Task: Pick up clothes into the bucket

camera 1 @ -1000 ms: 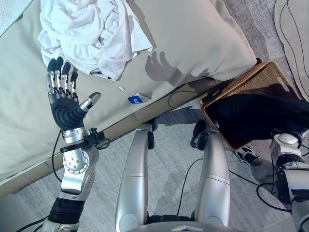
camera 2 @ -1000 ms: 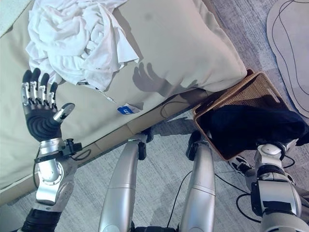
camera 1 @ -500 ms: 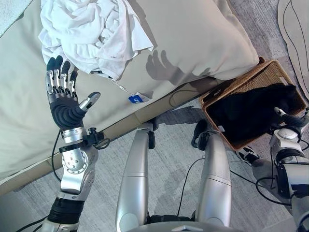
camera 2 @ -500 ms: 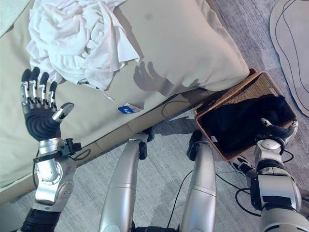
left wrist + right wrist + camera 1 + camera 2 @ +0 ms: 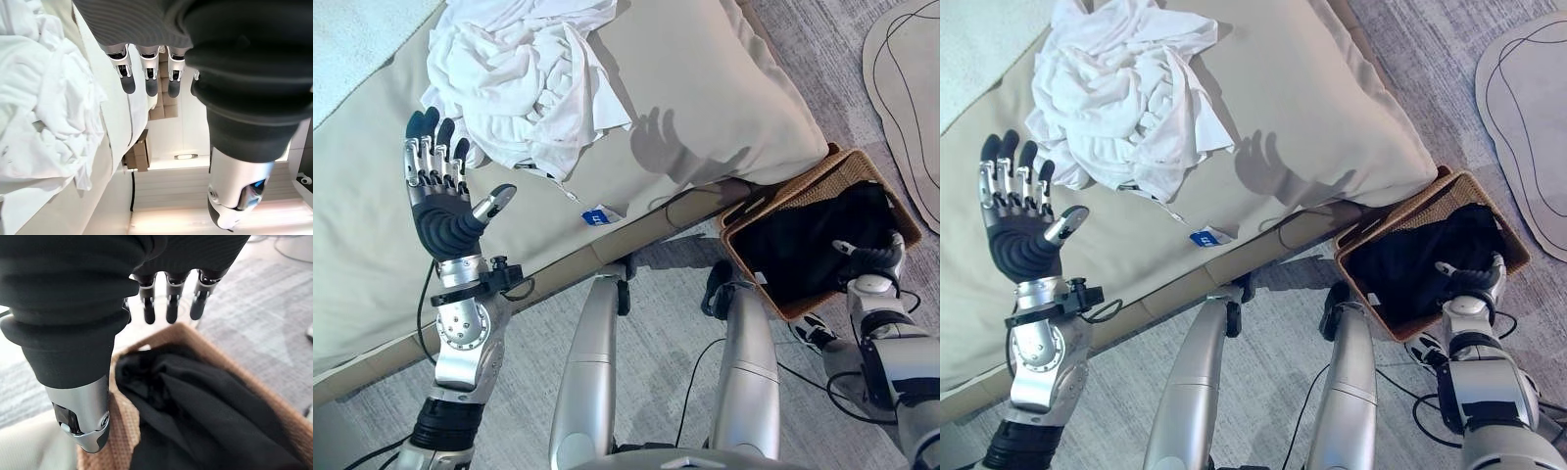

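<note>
A crumpled heap of white clothes (image 5: 524, 83) lies on a beige cushion (image 5: 705, 88). My left hand (image 5: 440, 211) is raised just to the heap's left, palm showing, open and empty; its fingertips (image 5: 149, 83) stand beside the white cloth (image 5: 39, 112). At the right, a brown wicker basket (image 5: 781, 188) stands on the floor and holds a black garment (image 5: 803, 245). My right hand (image 5: 869, 257) hovers over the basket's near right corner, open with nothing in it. In the right wrist view its fingers (image 5: 171, 308) reach out above the black garment (image 5: 205, 406) and the basket wall (image 5: 122, 435).
A small blue tag (image 5: 597, 213) lies at the cushion's front edge. Grey carpet (image 5: 656, 323) runs in front of the cushion and around the basket. A pale rug (image 5: 906, 88) lies at the far right beyond the basket.
The black garment, draped over the basket's right side and my right hand a second ago, now lies down inside the basket with my right hand free above it. The camera shifted slightly.
</note>
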Robot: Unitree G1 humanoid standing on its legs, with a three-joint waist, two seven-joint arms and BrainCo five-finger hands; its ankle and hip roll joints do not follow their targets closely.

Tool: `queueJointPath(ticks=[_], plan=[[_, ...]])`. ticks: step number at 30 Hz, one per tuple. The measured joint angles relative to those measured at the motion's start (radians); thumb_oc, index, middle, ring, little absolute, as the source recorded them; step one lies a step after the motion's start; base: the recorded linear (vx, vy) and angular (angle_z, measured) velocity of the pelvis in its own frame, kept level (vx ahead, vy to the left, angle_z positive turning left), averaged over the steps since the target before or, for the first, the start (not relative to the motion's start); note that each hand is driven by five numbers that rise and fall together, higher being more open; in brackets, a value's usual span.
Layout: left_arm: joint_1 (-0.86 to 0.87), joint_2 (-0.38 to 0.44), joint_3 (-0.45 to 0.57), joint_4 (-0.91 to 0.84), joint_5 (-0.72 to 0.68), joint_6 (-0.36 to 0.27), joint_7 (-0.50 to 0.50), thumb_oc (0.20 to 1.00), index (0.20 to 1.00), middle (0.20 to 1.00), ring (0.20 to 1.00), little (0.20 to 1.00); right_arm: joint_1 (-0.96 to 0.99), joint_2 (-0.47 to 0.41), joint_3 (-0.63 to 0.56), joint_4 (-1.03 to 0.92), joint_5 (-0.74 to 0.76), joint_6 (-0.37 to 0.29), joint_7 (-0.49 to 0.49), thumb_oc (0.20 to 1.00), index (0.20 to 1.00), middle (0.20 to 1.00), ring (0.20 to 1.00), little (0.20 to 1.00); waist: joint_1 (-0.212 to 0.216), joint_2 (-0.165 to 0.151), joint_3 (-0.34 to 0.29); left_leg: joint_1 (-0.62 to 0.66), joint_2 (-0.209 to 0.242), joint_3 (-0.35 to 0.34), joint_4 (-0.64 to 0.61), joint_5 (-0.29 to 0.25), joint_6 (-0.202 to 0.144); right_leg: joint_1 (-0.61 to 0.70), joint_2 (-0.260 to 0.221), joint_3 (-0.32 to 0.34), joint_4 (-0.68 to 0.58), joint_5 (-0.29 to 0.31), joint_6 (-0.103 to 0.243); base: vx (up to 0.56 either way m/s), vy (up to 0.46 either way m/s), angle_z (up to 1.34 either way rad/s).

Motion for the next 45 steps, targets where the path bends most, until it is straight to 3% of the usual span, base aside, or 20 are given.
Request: queueJointPath(ticks=[5,8,13,18,24,27,31,33,37,45], plan=[[-0.013,-0.016,0.019,0.136,0.055,0.005,0.040,1.000,1.000,1.000,1.000,1.000,0.154,0.150,-0.033,-0.349,0.072,-0.087,-0.027,1.000,1.000,1.000,1.000,1.000,-0.060,-0.016,-0.027,0.106,0.006,0.004,-0.101,0.008,0.000,0.108,0.016,-0.012,-0.113,0.026,0.013,0.04,0.008,-0.09],[-0.014,-0.016,0.025,0.219,0.156,0.026,0.089,1.000,1.000,1.000,1.000,1.000,0.285,0.223,-0.031,-0.586,0.072,-0.136,-0.028,1.000,1.000,1.000,1.000,1.000,-0.093,-0.041,-0.052,0.187,0.007,0.004,-0.179,0.026,0.001,0.186,0.027,-0.019,-0.192,0.048,0.026,0.05,-0.005,-0.06],[-0.061,-0.007,0.063,0.340,0.304,0.082,0.148,1.000,1.000,1.000,1.000,1.000,0.431,0.244,-0.017,-0.849,0.067,-0.184,0.039,1.000,1.000,1.000,1.000,1.000,-0.104,-0.056,-0.066,0.265,0.014,0.005,-0.226,0.044,0.000,0.274,0.037,-0.035,-0.265,0.070,0.034,0.05,0.014,-0.04],[-0.179,0.104,0.082,0.547,0.447,0.171,0.203,1.000,1.000,1.000,1.000,1.000,0.454,0.230,0.088,-1.025,0.066,-0.218,0.184,1.000,1.000,1.000,1.000,1.000,-0.135,-0.068,-0.068,0.282,0.026,0.010,-0.222,0.044,0.000,0.302,0.053,-0.036,-0.288,0.078,0.038,0.01,0.029,-0.04],[-0.350,0.224,0.056,0.743,0.563,0.258,0.238,1.000,1.000,1.000,1.000,1.000,0.424,0.225,0.150,-1.056,0.054,-0.222,0.232,1.000,1.000,1.000,1.000,1.000,-0.139,-0.084,-0.059,0.226,0.034,0.015,-0.202,0.042,-0.003,0.243,0.057,-0.028,-0.274,0.083,0.036,-0.03,0.041,-0.06],[-0.404,0.275,0.026,0.808,0.632,0.295,0.262,1.000,1.000,1.000,1.000,1.000,0.394,0.226,0.184,-1.060,0.054,-0.222,0.240,1.000,1.000,1.000,1.000,1.000,-0.146,-0.111,-0.040,0.194,0.042,0.024,-0.159,0.034,-0.013,0.213,0.061,-0.014,-0.254,0.089,0.036,-0.04,0.043,-0.12],[-0.478,0.374,-0.035,0.830,0.721,0.347,0.277,1.000,1.000,1.000,1.000,1.000,0.360,0.204,0.195,-1.140,0.036,-0.222,0.250,1.000,1.000,1.000,1.000,1.000,-0.155,-0.118,0.019,0.106,0.044,0.015,-0.100,0.028,-0.022,0.143,0.061,-0.014,-0.214,0.089,0.036,-0.05,0.009,0.03],[-0.520,0.389,-0.044,0.831,0.763,0.370,0.282,1.000,1.000,1.000,1.000,1.000,0.342,0.195,0.194,-1.155,0.036,-0.223,0.250,1.000,1.000,1.000,1.000,1.000,-0.153,-0.120,0.061,0.078,0.040,0.005,-0.081,0.028,-0.022,0.119,0.055,-0.016,-0.190,0.088,0.034,-0.03,0.009,0.13],[-0.622,0.454,-0.158,0.892,0.846,0.402,0.287,1.000,1.000,1.000,1.000,1.000,0.331,0.174,0.195,-1.172,0.036,-0.223,0.250,1.000,1.000,1.000,1.000,1.000,-0.153,-0.120,0.067,-0.011,0.036,-0.007,-0.040,0.023,-0.025,0.034,0.047,-0.019,-0.146,0.082,0.025,0.00,0.017,0.06],[-0.713,0.483,-0.272,0.905,0.999,0.447,0.280,1.000,1.000,1.000,1.000,1.000,0.327,0.180,0.205,-1.169,0.033,-0.224,0.245,1.000,1.000,1.000,1.000,1.000,-0.162,-0.127,0.081,-0.092,0.032,-0.011,-0.002,0.018,-0.017,-0.048,0.040,-0.015,-0.106,0.072,0.017,0.00,0.045,0.00]])
